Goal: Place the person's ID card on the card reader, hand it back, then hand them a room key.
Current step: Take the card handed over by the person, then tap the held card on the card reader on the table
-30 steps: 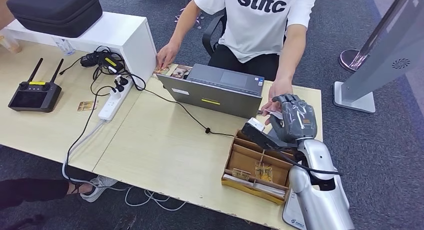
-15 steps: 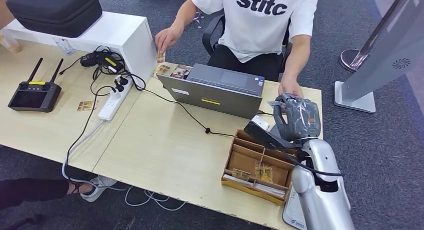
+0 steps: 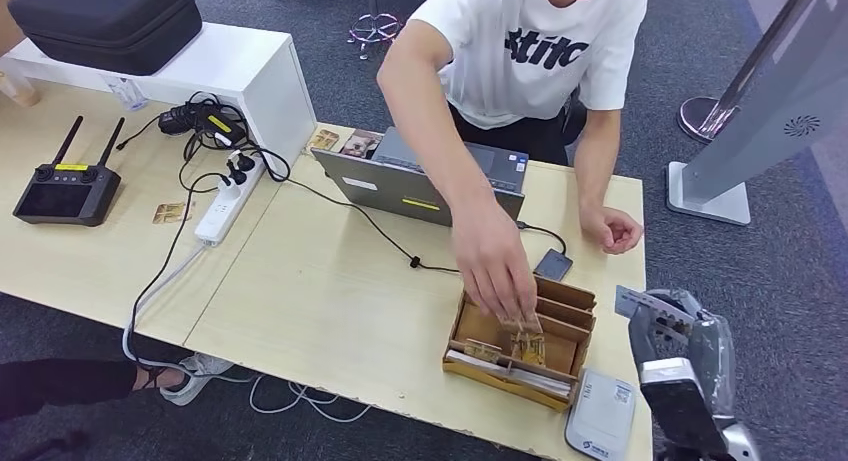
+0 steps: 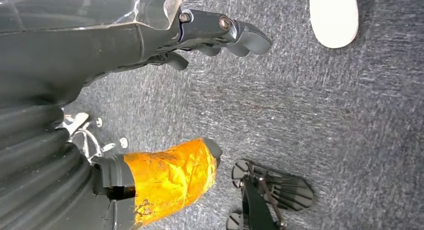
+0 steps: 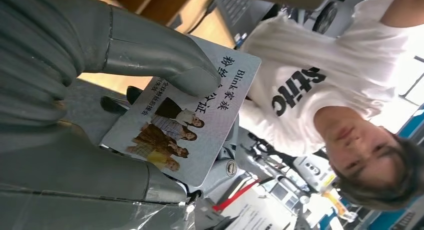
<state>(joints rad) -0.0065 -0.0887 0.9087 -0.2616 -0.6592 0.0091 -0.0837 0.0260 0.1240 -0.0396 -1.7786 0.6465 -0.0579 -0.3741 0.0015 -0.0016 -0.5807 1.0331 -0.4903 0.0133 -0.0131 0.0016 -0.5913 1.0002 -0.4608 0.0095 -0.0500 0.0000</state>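
Right wrist view showed the right hand pinching the ID card; the left hand held nothing, fingers apart.

— Card: partly under thumb, near corner hidden; small print unreadable.
— Right hand: cut by lower edge in head view, fingers hard to separate under plastic wrap.
— Wooden tray: partly covered by person's hand; cards inside too small to identify.
— Left hand: partly cropped at edge in left wrist view, fingers and part of the hand visible.
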